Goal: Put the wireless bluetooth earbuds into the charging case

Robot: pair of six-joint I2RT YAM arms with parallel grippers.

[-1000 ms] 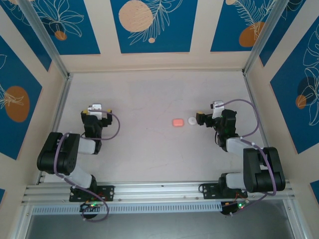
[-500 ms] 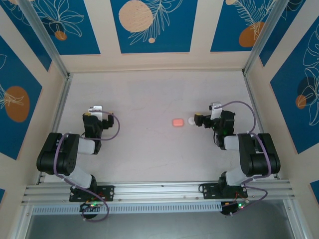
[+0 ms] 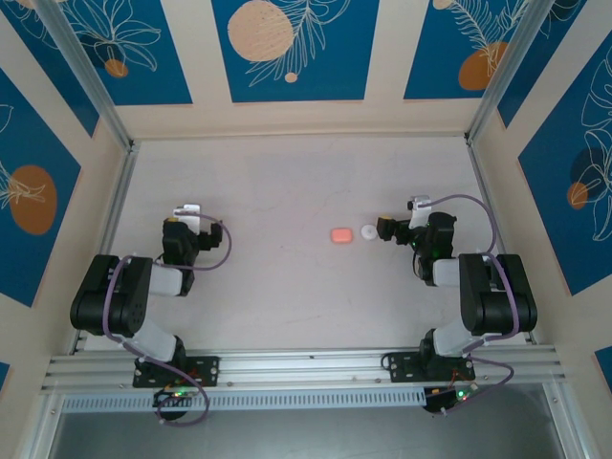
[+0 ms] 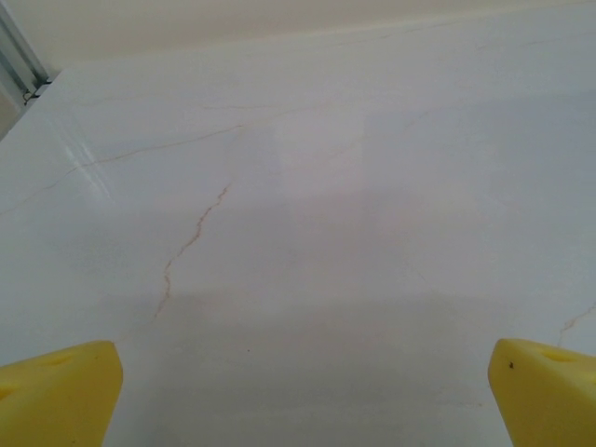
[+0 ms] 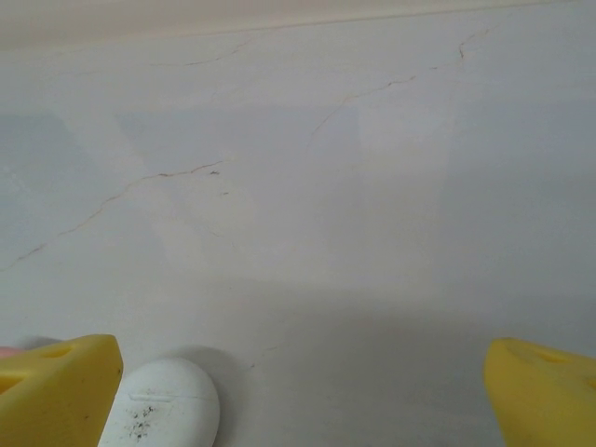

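Note:
The salmon-pink charging case (image 3: 339, 234) lies flat near the table's middle. A white rounded disc (image 3: 368, 231) with a seam sits just right of it. My right gripper (image 3: 385, 229) points toward the back wall, beside the disc, low over the table and open. In the right wrist view the disc (image 5: 163, 408) lies just inside the left yellow finger (image 5: 58, 391), untouched, and a pink sliver of the case (image 5: 7, 352) peeks past that finger. My left gripper (image 3: 188, 212) stands open over bare table at the left, yellow fingers (image 4: 56, 391) wide apart. The earbuds are out of view.
The pale, faintly cracked tabletop (image 3: 277, 182) is walled by patterned blue and cream panels. Aluminium rails run along the left edge (image 3: 117, 206), the right edge and the near edge. Open table stretches between the two arms.
The right arm has shifted, its elbow swinging away from the near rail, while its gripper stays by the disc. The left gripper has drifted slightly right and nearer. Case and disc have not moved.

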